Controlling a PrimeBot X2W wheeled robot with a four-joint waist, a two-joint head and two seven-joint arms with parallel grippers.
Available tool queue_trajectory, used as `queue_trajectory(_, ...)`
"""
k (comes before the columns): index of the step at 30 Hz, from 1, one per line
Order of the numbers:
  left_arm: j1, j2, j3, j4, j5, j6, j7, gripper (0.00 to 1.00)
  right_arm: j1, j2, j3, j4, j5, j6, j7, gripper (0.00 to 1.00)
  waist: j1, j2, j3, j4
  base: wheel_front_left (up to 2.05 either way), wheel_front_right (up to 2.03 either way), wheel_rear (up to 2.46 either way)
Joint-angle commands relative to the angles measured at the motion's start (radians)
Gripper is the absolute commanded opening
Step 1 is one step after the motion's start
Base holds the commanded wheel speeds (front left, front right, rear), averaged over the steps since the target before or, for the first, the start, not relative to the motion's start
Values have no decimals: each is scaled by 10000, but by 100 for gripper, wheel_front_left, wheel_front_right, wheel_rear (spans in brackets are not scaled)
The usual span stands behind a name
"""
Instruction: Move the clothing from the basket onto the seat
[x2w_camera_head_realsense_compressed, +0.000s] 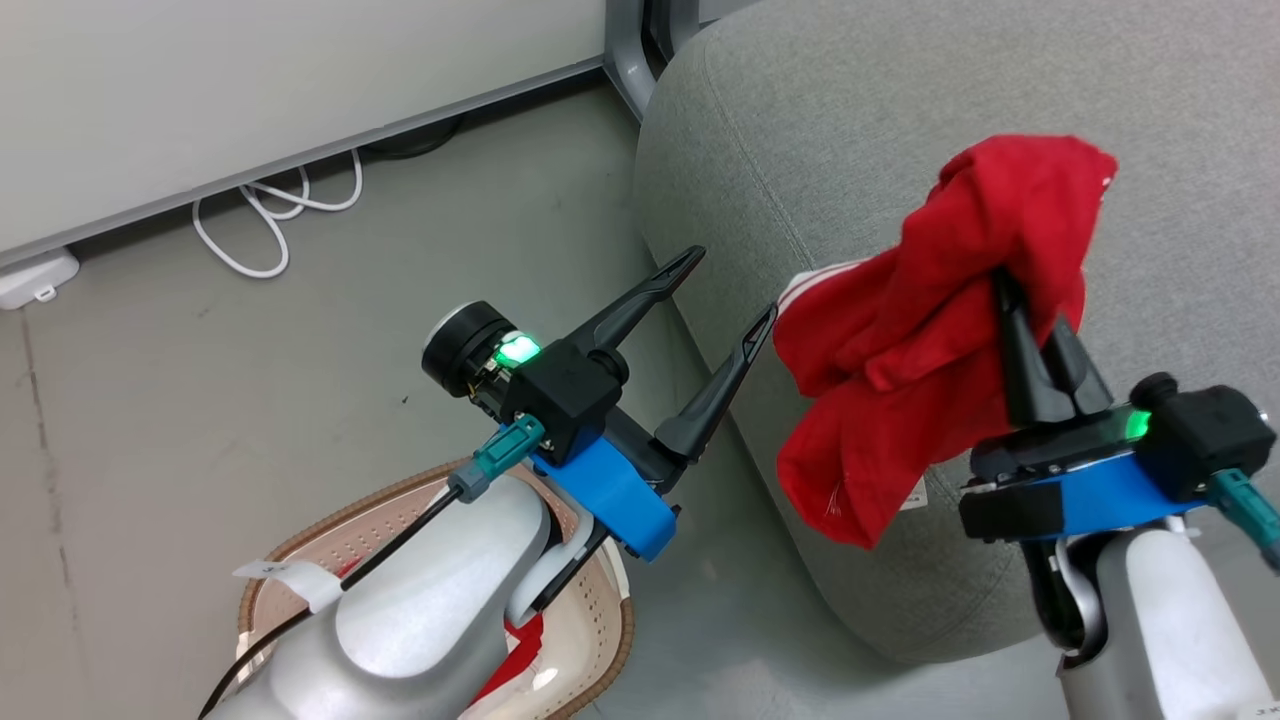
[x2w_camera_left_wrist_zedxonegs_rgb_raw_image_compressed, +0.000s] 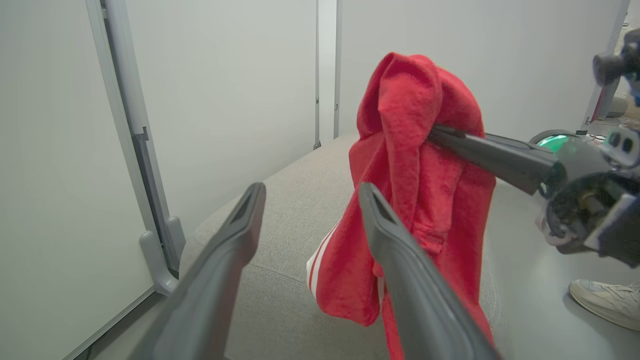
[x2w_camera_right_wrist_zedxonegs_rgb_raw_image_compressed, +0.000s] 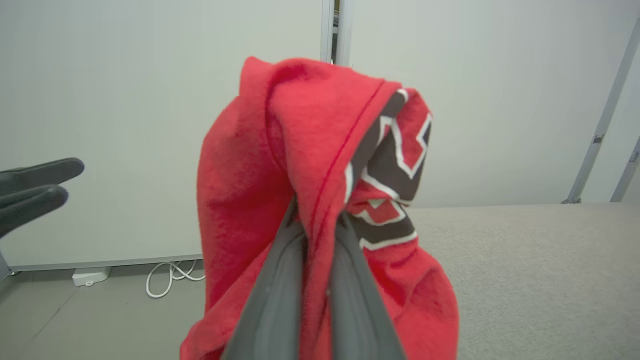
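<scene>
While the right gripper (x2w_camera_head_realsense_compressed: 1015, 300) clamps a fold of limp, light clothing (x2w_camera_head_realsense_compressed: 900, 330) above the seat (x2w_camera_head_realsense_compressed: 850, 110) edge, the left gripper (x2w_camera_head_realsense_compressed: 730, 285) gapes.

Honestly, nothing here is actually readable. The red garment (x2w_camera_right_wrist_zedxonegs_rgb_raw_image_compressed: 240, 190) has black-and-white block lettering (x2w_camera_right_wrist_zedxonegs_rgb_raw_image_compressed: 392, 167), but it's folded over itself, so I only get bits of shapes and no letters I'd vouch for. There's also a little white tag (x2w_camera_head_realsense_compressed: 283, 578) on a black cable (x2w_camera_head_realsense_compressed: 400, 538) and a white label (x2w_camera_head_realsense_compressed: 913, 497) on the cloth, both too small to make out.
</scene>
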Motion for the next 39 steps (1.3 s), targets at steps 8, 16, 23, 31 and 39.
queue_trajectory(8,-432,92,52,-83,217,-14,-29,100,-1160,-95,-1017,-702,15,5,-40,0,0,0,677,258,0,0,0)
queue_trajectory(16,-934,122,-93,-248,431,-35,195,100,-3067,-545,-2596,-1204,-77,5,-38,0,0,0,1878,648,0,0,0)
queue_trajectory(23,-1553,189,-194,-506,698,-66,440,100,-4767,-1525,-3792,-954,-185,3,-40,0,0,0,3064,912,0,0,0)
queue_trajectory(31,-2058,294,-261,-705,896,-74,620,100,-6265,-2962,-4542,418,-268,3,-38,0,0,0,4057,1090,0,0,0)
queue_trajectory(39,-2288,400,-309,-816,977,-45,653,100,-6880,-3400,-4424,2757,-327,3,-43,0,0,0,4608,1171,0,0,0)
